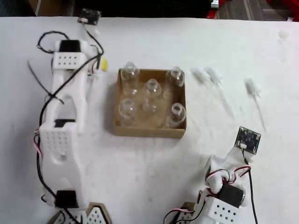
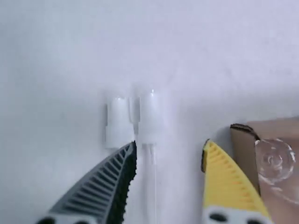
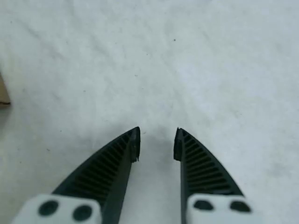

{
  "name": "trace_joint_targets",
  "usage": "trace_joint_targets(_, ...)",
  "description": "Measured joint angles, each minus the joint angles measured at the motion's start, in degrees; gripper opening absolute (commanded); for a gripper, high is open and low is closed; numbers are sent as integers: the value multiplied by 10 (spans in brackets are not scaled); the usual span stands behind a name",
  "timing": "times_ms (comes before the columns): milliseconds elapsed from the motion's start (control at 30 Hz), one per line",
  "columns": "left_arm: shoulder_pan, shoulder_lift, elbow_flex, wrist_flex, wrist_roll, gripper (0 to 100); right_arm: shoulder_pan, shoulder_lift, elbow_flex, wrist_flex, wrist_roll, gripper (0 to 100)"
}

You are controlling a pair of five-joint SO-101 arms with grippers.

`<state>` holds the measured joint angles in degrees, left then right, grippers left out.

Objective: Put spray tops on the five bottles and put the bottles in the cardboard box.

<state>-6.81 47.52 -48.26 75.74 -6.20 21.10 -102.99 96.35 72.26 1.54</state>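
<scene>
A cardboard box (image 1: 149, 130) sits mid-table and holds several clear bottles without tops, such as one (image 1: 152, 88) in its middle. My left gripper (image 2: 169, 149) is open just left of the box's far corner (image 2: 243, 135), low over the table. A white spray top (image 2: 150, 116) lies in front of it, its thin tube running between the grey finger (image 2: 117, 177) and the yellow finger (image 2: 224, 177). A second white top (image 2: 117, 123) lies beside it. My right gripper (image 3: 156, 144) is open over bare table. More spray tops (image 1: 212, 75) lie right of the box.
The left arm (image 1: 65, 121) stretches along the table's left side, with loose black cables (image 1: 44, 44) by its far end. The right arm (image 1: 224, 191) is folded at the front right. Another spray top (image 1: 252, 87) with a long tube lies far right.
</scene>
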Motion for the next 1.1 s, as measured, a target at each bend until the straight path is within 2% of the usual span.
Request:
trace_joint_targets(267, -2, 157, -173, -3, 3, 219, 0, 0, 0, 0, 0, 99)
trace_joint_targets(533, -2, 246, -309, 79, 3, 216, 0, 0, 0, 0, 0, 99)
trace_joint_targets(767, -2, 270, -379, 138, 3, 101, 0, 0, 0, 0, 0, 99)
trace_joint_targets(1000, -2, 271, -382, 155, 4, 210, 0, 0, 0, 0, 0, 99)
trace_joint_targets(1100, -2, 271, -382, 168, 33, 218, 0, 0, 0, 0, 0, 99)
